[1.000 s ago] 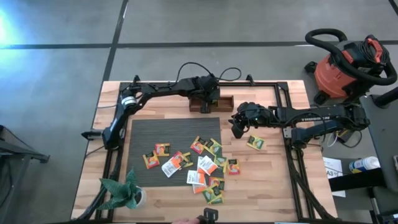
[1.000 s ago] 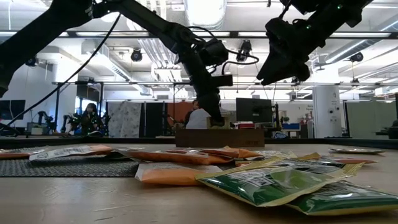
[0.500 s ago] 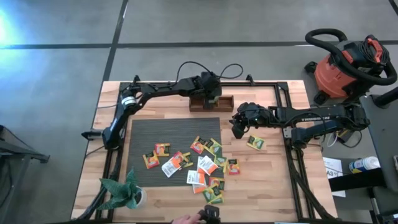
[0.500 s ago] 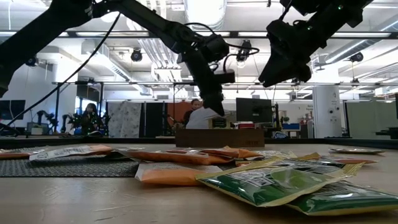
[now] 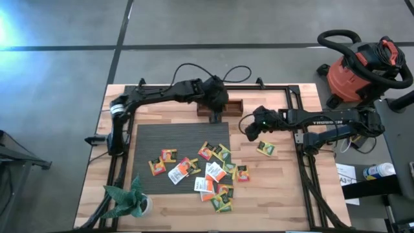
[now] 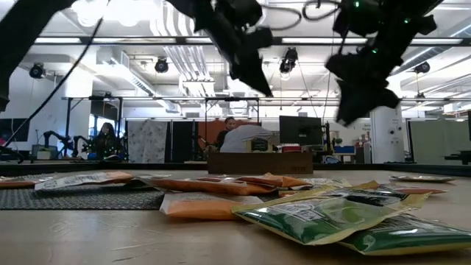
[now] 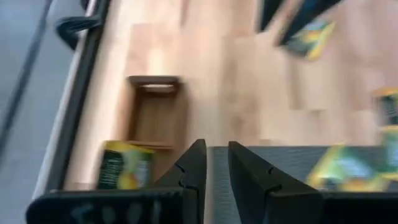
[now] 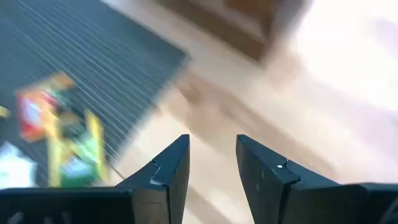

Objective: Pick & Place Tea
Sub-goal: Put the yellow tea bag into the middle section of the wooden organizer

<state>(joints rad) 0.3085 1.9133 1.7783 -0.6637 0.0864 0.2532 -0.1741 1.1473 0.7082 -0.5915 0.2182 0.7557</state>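
Several small tea packets (image 5: 207, 171) in green, orange-red, yellow and white lie flat across the grey mat (image 5: 168, 136) and the wood beside it. One lone packet (image 5: 265, 147) lies to the right. A brown wooden box (image 5: 231, 105) stands at the mat's far edge. In the left wrist view a green-yellow packet (image 7: 124, 165) sits in the box (image 7: 154, 115). My left gripper (image 5: 215, 116) hovers over the box's near edge, its fingers (image 7: 216, 146) a narrow gap apart and empty. My right gripper (image 5: 248, 134) hangs open and empty (image 8: 212, 140) above bare wood right of the mat.
A potted plant (image 5: 129, 200) stands at the near left corner. Black frame rails (image 5: 299, 116) run along the table's sides. A red shop vacuum (image 5: 362, 71) stands off the table to the right. Bare wood lies between the mat and the lone packet. A person (image 6: 239, 136) sits far behind.
My left gripper has risen from the box and drawn back toward the table's near edge, over the mat's far edge. My right gripper has moved down and slightly toward the right edge. The packets on the table have stayed put.
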